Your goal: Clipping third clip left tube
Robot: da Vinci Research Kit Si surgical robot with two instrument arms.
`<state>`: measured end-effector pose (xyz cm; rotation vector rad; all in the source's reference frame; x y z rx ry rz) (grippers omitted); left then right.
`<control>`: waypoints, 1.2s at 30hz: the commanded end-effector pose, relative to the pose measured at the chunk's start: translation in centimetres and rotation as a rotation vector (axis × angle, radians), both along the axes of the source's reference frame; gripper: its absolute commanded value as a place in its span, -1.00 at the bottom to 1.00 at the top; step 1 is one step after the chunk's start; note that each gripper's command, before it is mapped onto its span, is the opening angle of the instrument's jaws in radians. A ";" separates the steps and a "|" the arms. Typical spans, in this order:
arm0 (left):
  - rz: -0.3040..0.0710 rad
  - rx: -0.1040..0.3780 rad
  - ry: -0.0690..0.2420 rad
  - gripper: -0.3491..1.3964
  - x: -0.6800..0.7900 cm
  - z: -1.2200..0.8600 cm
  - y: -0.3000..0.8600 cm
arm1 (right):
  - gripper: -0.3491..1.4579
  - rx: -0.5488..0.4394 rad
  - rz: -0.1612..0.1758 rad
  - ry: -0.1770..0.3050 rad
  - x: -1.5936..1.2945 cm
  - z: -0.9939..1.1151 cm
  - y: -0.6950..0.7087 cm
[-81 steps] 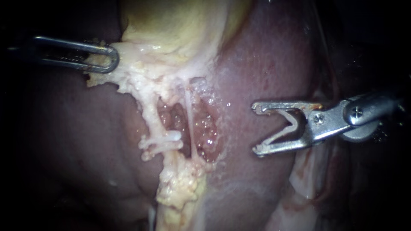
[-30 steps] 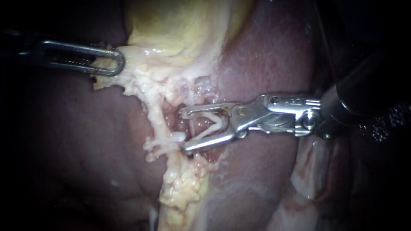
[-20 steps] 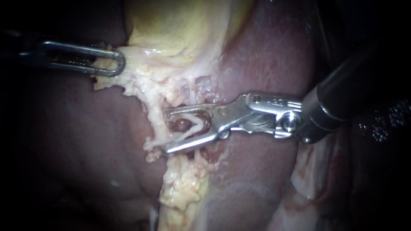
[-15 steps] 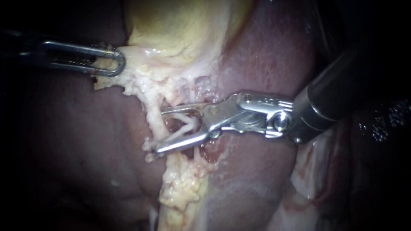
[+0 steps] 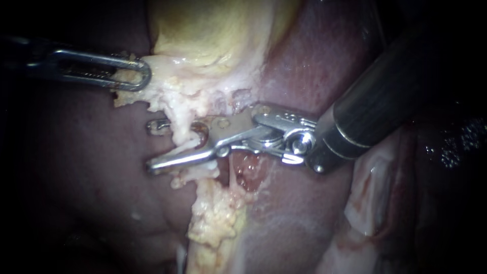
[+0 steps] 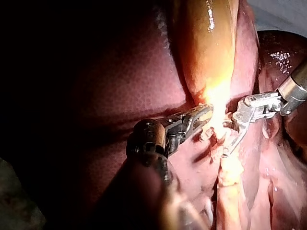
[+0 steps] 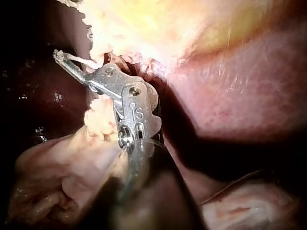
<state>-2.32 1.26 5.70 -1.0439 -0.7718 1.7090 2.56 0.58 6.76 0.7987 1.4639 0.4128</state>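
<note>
The yellow gallbladder (image 5: 213,30) lies at the top, with red-brown liver (image 5: 314,66) around it. My left instrument (image 5: 133,76) is shut on the pale tissue at the gallbladder's lower edge; in the left wrist view (image 6: 204,114) it holds the same bright tissue. The left tube (image 5: 181,127), a pale ragged strand, runs down from there. My right instrument (image 5: 151,145) reaches across it with jaws open, one jaw above and one below, tips past the tube. White clip material (image 5: 200,171) shows just under the lower jaw. A thinner right tube (image 5: 231,172) runs behind the jaws' hinge.
Yellow fatty tissue (image 5: 213,223) hangs below the tubes. A raw red hollow (image 5: 251,172) lies behind the right instrument's hinge. Pale folded tissue (image 5: 370,203) sits at the lower right. In the right wrist view the right instrument's shaft (image 7: 139,191) covers the tissue nearest the camera.
My right instrument has moved left from over the liver to the left tube, and its open jaws now straddle it, slightly narrower. My left instrument has kept its hold, barely shifting.
</note>
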 end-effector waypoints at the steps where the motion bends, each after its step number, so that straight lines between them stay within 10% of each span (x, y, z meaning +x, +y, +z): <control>1: 0.001 0.000 0.001 -1.00 0.00 0.00 0.00 | -0.07 0.002 -0.001 0.001 -0.01 -0.05 0.01; 14: 0.003 0.000 0.002 -1.00 0.02 0.01 0.00 | -0.13 0.056 -0.011 0.006 -0.06 -0.63 -0.05; 36: 0.004 0.000 0.002 -1.00 0.02 0.02 0.00 | -1.00 0.189 -0.003 -0.027 -0.14 -0.64 -0.07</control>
